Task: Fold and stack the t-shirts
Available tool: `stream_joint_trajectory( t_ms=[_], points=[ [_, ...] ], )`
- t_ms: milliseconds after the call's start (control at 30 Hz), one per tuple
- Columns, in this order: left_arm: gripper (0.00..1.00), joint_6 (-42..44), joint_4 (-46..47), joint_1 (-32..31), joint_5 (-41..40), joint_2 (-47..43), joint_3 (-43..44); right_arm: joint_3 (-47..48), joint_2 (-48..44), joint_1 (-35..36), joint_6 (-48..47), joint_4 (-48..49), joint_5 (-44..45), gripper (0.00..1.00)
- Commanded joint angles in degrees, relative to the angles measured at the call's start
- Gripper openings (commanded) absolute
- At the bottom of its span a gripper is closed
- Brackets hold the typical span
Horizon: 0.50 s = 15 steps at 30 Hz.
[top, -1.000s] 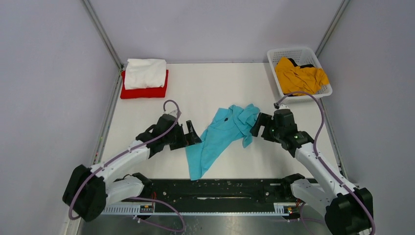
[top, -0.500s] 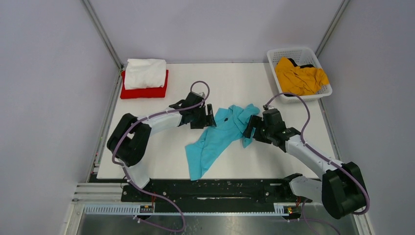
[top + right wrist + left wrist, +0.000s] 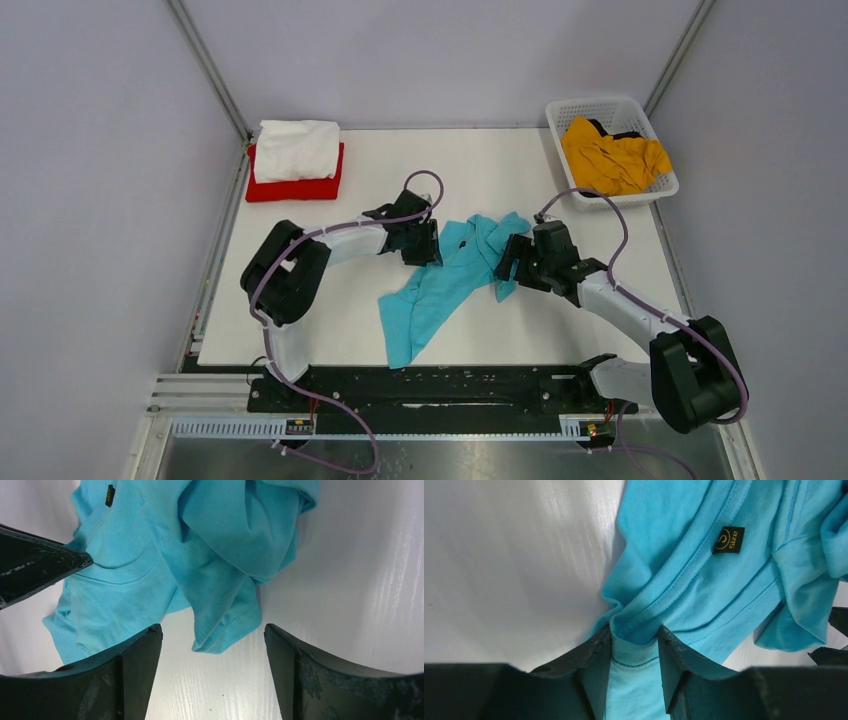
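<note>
Two done, upper left: white cloth t-shirt (image 3: pixel 296 148) folded on red t-shirt (image 3: pixel 296 187). Mustard-yellow t-shirt (image 3: pixel 612 157) waits in white lattice basket (image 3: pixel 560 112). Your left tool (image 3: pixel 634 636) pinches the crumpled turquoise t-shirt (image 3: pixel 450 275), centre; right tool (image 3: pixel 212 630) open.

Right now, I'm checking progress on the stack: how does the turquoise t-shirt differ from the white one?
The turquoise t-shirt lies crumpled and sprawled; the white t-shirt is folded into a neat rectangle. The turquoise one rests directly on the table, the white one on the folded red t-shirt at the far left. A turquoise fold sits between the fingers of the left gripper; no gripper is near the white one. Both are plain cloth.
</note>
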Motion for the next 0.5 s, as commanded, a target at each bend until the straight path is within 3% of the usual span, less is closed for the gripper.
stream_joint_trajectory(
  t_ms=[0, 67, 167, 367, 467],
  points=[
    [0.33, 0.99, 1.05, -0.35, 1.03, 1.73, 2.97, 0.09, 0.59, 0.58, 0.02, 2.4, -1.08, 0.81],
    [0.23, 0.99, 0.98, -0.45, 1.07, 2.11, 3.45, 0.13, 1.11, 0.53, 0.03, 2.67, -1.4, 0.79],
    [0.0, 0.9, 0.98, -0.61, 1.45, 1.8, 3.61, 0.28, 2.21, 0.53, 0.4, 3.3, -2.19, 0.76],
    [0.0, 1.02, 2.14, -1.19, 1.35, -3.05, 1.32, 2.35, 5.64, 1.88, 1.12, 4.16, -2.23, 0.71],
    [0.0, 0.61, 3.58, -1.17, 0.83, -7.36, -0.78, 4.59, 8.55, 2.28, 1.3, 2.67, 1.32, 0.61]
  ],
)
